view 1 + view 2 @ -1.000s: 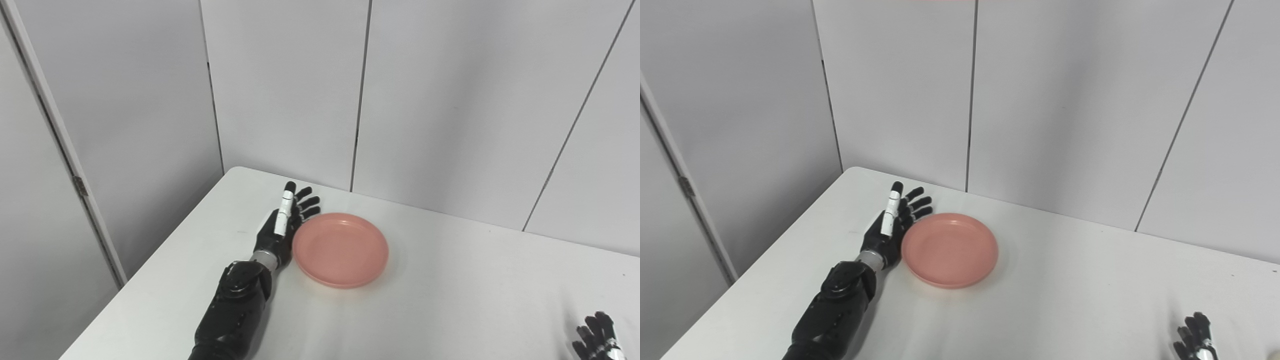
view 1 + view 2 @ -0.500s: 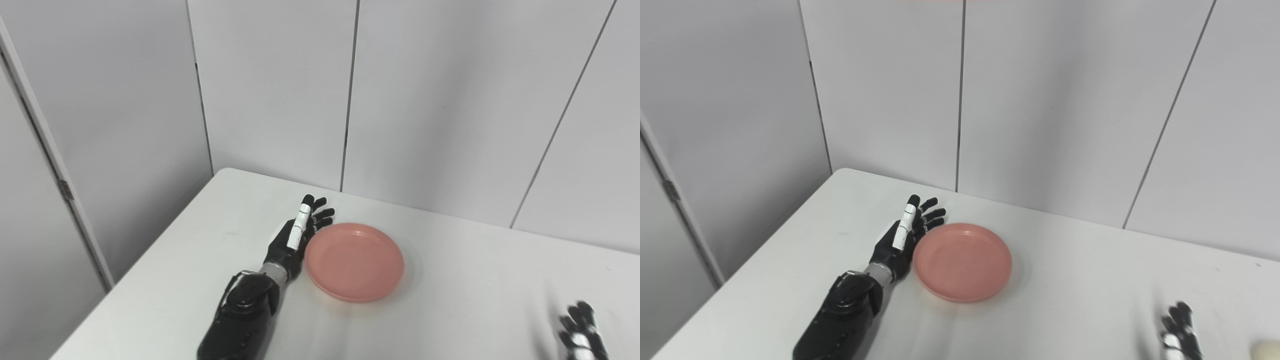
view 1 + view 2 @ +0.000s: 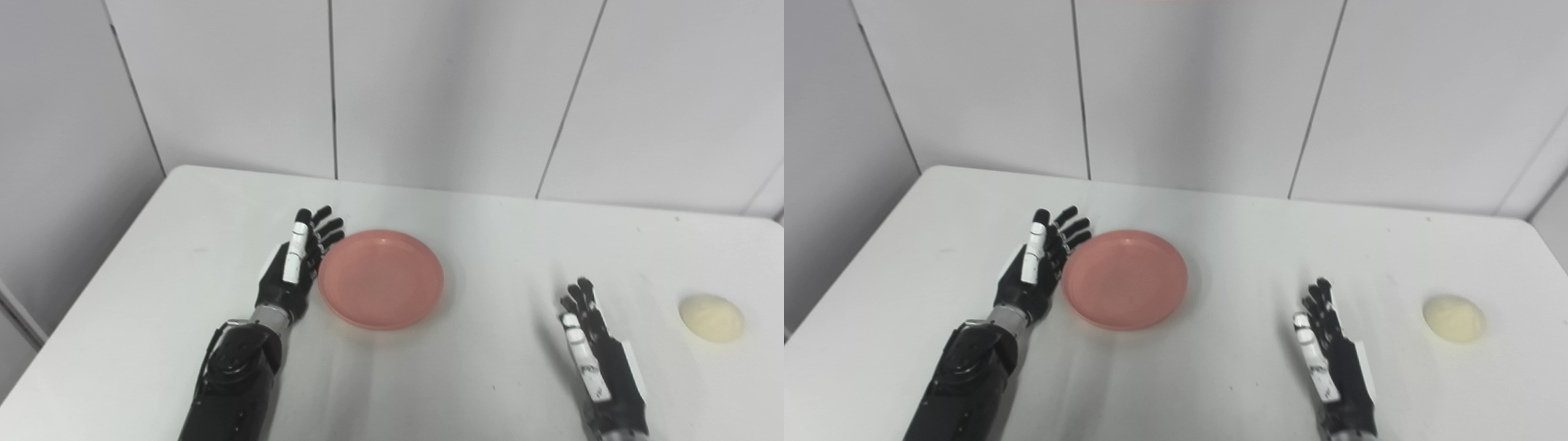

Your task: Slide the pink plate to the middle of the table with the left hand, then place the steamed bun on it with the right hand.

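Text on the pink plate point(image 3: 381, 279): none — plain surface.
Text on the steamed bun point(image 3: 711, 317): none.
Markings on the left hand point(image 3: 292, 269) and right hand point(image 3: 599, 362): white patches only — no letters or numbers legible.
Bench point(image 3: 490, 380): nothing written.

left hand point(image 3: 293, 266) open, right hand point(image 3: 597, 361) open

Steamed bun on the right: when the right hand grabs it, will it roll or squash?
The steamed bun looks domed with a flat base on the table, so it probably won't roll. Its smooth, pale skin suggests it is soft and light; the open right hand should likely close gently.
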Available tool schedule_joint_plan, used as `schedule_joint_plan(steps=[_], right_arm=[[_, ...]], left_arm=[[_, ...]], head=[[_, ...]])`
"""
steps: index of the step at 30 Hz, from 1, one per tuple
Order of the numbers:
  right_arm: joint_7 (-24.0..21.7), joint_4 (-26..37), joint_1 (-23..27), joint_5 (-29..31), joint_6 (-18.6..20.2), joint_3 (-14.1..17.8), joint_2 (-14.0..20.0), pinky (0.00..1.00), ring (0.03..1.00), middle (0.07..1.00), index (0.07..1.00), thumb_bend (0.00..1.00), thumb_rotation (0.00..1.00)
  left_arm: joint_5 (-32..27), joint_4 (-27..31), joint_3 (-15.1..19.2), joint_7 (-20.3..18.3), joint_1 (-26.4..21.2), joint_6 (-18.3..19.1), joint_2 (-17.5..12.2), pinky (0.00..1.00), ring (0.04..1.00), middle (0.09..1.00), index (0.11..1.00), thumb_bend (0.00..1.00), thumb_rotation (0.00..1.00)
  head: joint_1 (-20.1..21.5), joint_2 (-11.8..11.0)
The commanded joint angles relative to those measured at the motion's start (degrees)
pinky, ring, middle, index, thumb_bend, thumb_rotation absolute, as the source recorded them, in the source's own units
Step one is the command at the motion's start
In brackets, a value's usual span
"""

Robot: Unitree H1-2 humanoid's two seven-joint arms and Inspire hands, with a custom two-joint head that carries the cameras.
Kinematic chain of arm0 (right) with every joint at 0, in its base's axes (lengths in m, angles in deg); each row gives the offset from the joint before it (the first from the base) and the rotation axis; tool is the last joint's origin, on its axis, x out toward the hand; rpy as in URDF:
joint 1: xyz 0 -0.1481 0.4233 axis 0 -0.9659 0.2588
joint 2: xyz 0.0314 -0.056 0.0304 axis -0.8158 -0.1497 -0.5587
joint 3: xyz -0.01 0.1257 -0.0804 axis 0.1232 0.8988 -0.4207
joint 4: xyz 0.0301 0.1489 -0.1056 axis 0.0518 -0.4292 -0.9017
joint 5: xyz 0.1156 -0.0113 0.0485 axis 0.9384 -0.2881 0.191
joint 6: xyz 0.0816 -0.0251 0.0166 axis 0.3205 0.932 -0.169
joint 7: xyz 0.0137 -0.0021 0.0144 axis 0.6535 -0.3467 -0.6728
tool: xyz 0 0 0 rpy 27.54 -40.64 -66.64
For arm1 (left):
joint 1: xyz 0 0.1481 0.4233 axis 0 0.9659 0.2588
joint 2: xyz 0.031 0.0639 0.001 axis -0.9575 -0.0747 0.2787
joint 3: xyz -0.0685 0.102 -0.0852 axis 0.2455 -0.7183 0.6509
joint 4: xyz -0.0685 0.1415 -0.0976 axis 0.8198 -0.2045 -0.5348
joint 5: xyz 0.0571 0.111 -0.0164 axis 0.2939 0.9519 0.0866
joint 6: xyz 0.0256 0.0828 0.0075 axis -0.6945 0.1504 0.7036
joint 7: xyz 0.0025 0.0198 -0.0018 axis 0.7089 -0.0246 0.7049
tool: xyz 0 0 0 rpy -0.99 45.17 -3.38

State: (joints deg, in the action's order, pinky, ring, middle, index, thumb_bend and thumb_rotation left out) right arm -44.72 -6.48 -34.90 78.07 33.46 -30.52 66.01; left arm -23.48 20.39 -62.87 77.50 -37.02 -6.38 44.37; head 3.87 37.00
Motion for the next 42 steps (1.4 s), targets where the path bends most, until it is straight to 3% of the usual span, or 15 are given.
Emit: schedule_joint_plan(steps=[1, 8, 12, 15, 22, 30, 42], right_arm=[[0.41, 2.26, 0.49, -0.91, 1.02, -0.97, -1.09, 0.97, 0.967, 0.977, 1.0, 0.57, 0.77], [1.13, 4.58, 0.34, -4.02, 3.29, -2.97, -1.91, 0.99, 0.978, 0.982, 1.0, 0.58, 0.81], [1.46, 5.04, 0.47, -5.54, 3.91, -3.71, -2.18, 0.99, 0.981, 0.982, 1.0, 0.6, 0.85], [1.8, 5.09, 0.18, -6.04, 3.7, -4.01, -2.41, 0.99, 0.984, 0.981, 1.0, 0.62, 0.85], [1.61, 5.28, -0.27, -6.48, 3.15, -4.39, -1.95, 0.98, 0.979, 0.98, 1.0, 0.6, 0.86], [0.82, 5.94, -0.65, -4.64, 3.57, -3.69, -1.0, 0.99, 0.972, 0.98, 1.0, 0.61, 0.83], [-0.09, 6.36, -1.04, -2.0, 3.46, -2.85, 0.45, 1.0, 0.965, 0.976, 1.0, 0.59, 0.81]], left_arm=[[-0.98, 2.0, -0.5, -1.02, 0.94, 0.41, 0.4, 0.88, 0.89, 0.89, 0.903, 0.73, 1.0], [-1.12, 6.05, -1.77, -2.85, 3.75, 1.18, 0.62, 0.91, 0.919, 0.919, 0.923, 0.74, 0.98], [-0.84, 5.54, -2.21, -3.25, 4.27, -0.93, 0.96, 0.9, 0.91, 0.908, 0.907, 0.74, 0.91], [-0.36, 5.45, -3.54, -4.19, 4.74, -1.78, 1.0, 0.91, 0.922, 0.921, 0.916, 0.74, 0.91], [-1.02, 7.59, -6.51, -5.14, 5.8, -0.66, 2.43, 0.95, 0.956, 0.954, 0.96, 0.72, 0.95], [1.19, 9.7, -8.77, -3.21, 7.18, 0.23, 5.55, 0.97, 0.961, 0.951, 0.951, 0.71, 0.95], [4.26, 4.08, -10.88, -3.25, 7.81, -8.37, 7.81, 0.97, 0.96, 0.963, 0.963, 0.69, 0.97]], head=[[1.59, 0.39], [6.39, 2.06], [7.42, 2.18], [7.55, 2.28], [5.58, 2.28], [-0.28, 1.78], [-2.13, 0.17]])
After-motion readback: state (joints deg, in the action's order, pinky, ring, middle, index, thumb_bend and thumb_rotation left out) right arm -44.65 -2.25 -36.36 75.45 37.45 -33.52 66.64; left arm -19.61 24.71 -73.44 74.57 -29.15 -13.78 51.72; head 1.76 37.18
